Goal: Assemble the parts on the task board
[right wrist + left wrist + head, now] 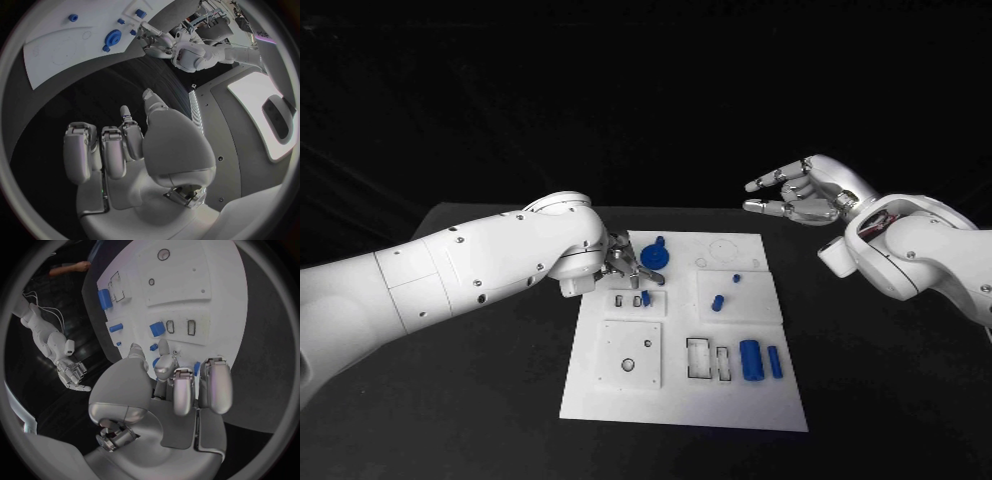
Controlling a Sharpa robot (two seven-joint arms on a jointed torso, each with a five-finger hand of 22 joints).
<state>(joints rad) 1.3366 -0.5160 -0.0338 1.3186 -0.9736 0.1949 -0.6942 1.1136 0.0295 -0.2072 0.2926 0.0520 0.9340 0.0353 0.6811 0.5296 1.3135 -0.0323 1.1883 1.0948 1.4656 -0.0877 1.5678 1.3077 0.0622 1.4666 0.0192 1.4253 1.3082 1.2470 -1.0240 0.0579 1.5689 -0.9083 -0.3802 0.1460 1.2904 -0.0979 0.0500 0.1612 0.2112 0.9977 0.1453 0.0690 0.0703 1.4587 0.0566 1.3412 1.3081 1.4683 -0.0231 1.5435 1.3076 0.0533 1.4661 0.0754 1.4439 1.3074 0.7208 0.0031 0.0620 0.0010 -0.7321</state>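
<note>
Left robot hand [629, 262]: fingers above task board [733, 400], upper-left part; whether it holds a blue part is unclear.
Right robot hand [798, 195]: upper right, fingers apart, empty.
Blue round part [655, 257]: beside left fingertips.

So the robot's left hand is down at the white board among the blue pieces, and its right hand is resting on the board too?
Not quite. The left hand is hovering over the task board, above the blue parts, and the right hand is not on the board either: the head view shows it raised beyond the board's far right corner, empty, fingers apart.
</note>
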